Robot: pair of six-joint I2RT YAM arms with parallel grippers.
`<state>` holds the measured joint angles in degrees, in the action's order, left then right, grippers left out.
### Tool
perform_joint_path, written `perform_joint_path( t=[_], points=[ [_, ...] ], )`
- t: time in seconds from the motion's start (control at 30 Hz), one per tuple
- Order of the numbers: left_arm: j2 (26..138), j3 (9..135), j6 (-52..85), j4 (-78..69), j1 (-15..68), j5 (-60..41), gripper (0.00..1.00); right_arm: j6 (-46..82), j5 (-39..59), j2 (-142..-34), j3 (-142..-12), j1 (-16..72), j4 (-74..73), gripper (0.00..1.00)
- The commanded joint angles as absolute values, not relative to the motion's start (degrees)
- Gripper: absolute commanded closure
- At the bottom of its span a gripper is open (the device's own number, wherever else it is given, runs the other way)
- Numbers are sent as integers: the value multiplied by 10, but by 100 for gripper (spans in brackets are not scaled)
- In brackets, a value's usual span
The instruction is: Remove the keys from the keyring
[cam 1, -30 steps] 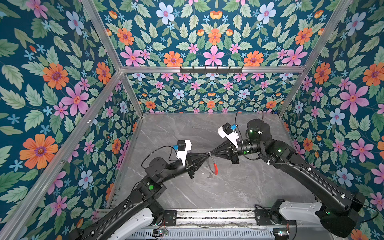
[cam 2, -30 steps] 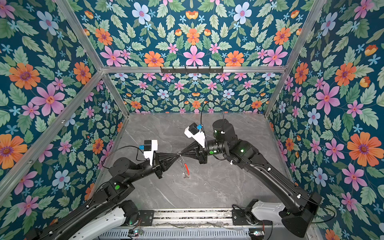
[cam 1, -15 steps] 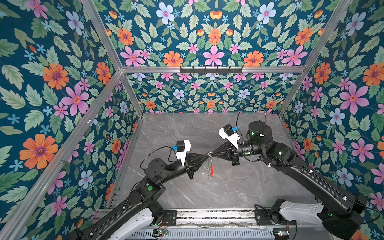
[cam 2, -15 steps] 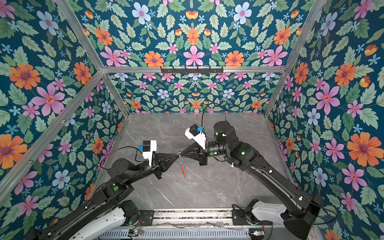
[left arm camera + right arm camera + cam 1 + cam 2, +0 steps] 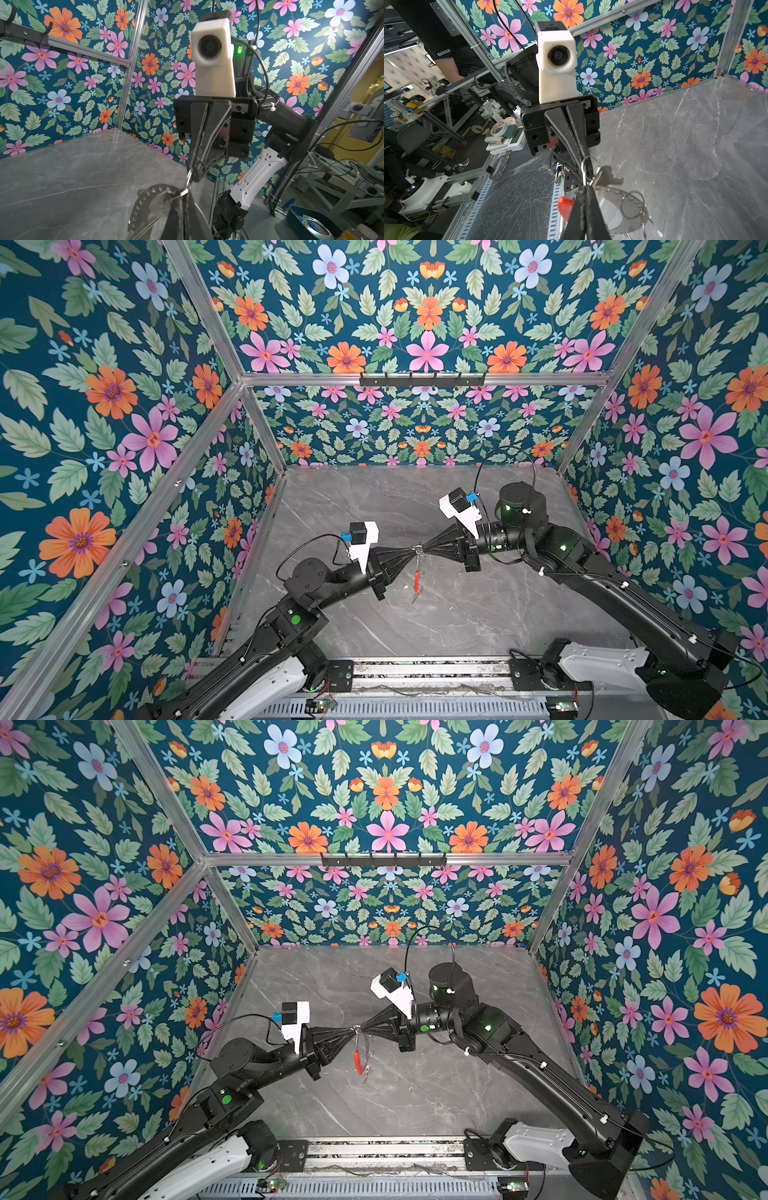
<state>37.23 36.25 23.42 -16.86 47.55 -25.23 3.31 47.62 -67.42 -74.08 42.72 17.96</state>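
Note:
Both grippers meet tip to tip in mid-air over the table. My left gripper is shut on a small split ring of the keyring. My right gripper is shut on the same cluster from the opposite side. The keyring hangs below them, its red sleeve upright. A silvery key sticks out beside the tips. A perforated crescent plate dangles there too. More small pieces hang at the hoop's bottom, too small to tell apart.
The grey marble table lies beneath, enclosed by floral walls on three sides. A black hook rail runs along the back wall. The aluminium base rail borders the near edge.
The hanging keyring with its red sleeve has swung a little to the left beneath the tips. Both grippers stay shut together at nearly the same spot.

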Motion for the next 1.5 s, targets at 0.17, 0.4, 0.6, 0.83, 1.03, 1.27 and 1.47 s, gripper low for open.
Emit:
perform_joint_path(
  t=[0.17, 0.4, 0.6, 0.83, 1.03, 1.27, 1.47],
  points=[
    [375, 366, 224, -150, 473, -226, 96, 41, 490, -672, -748, 426, 152, 100],
    [383, 408, 182, -88, 473, -281, 100, 51, 452, -659, -730, 427, 156, 55],
    [430, 469, 113, 23, 473, -407, 100, 74, 410, -590, -637, 426, 67, 52],
    [446, 495, 48, 58, 473, -412, 100, 88, 403, -500, -547, 426, -11, 51],
    [442, 496, -43, 62, 474, -463, 100, 93, 401, -452, -505, 426, -17, 50],
    [449, 509, -135, 100, 474, -481, 100, 101, 422, -439, -486, 427, -24, 47],
    [448, 511, -183, 107, 473, -481, 100, 100, 445, -450, -488, 427, -26, 47]
  ],
)
